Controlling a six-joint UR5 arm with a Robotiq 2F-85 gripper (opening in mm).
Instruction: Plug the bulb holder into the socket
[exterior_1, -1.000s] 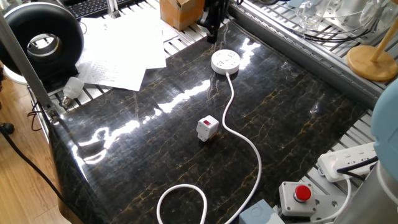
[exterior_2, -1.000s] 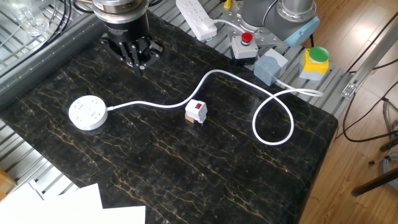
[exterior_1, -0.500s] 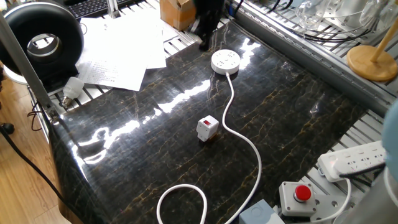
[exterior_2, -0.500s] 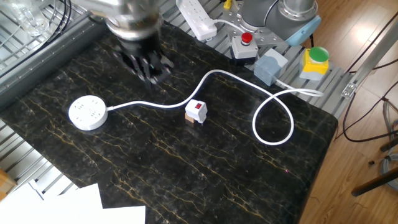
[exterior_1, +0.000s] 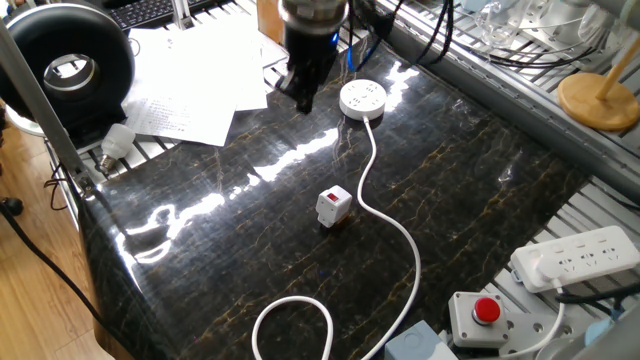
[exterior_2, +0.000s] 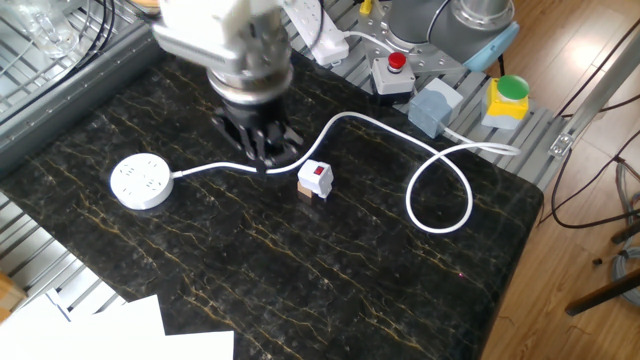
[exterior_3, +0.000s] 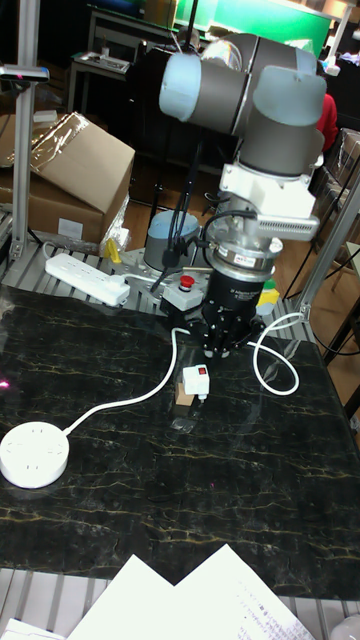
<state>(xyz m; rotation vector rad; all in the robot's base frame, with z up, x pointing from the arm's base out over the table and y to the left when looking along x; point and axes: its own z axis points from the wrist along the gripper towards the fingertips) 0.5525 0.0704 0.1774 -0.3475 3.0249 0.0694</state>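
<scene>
The bulb holder (exterior_2: 316, 179) (exterior_1: 334, 206) (exterior_3: 195, 380), a small white box with a red patch, sits mid-table beside the cord, against a small brown block (exterior_3: 183, 398). The round white socket (exterior_2: 141, 182) (exterior_1: 362, 98) (exterior_3: 33, 455) lies flat toward one end of the dark mat. My gripper (exterior_2: 266, 152) (exterior_1: 301, 97) (exterior_3: 222, 347) points down, hovering well above the mat between socket and bulb holder. It looks closed, with nothing between its fingers.
The socket's white cord (exterior_2: 440, 190) snakes past the holder and loops near the mat's edge. A power strip (exterior_2: 315, 28), a red stop button (exterior_2: 397, 62), papers (exterior_1: 190, 85) and a light bulb (exterior_1: 117, 140) lie off the mat.
The gripper has moved a little lower and closer to the bulb holder. The holder, socket and cord have not moved.
</scene>
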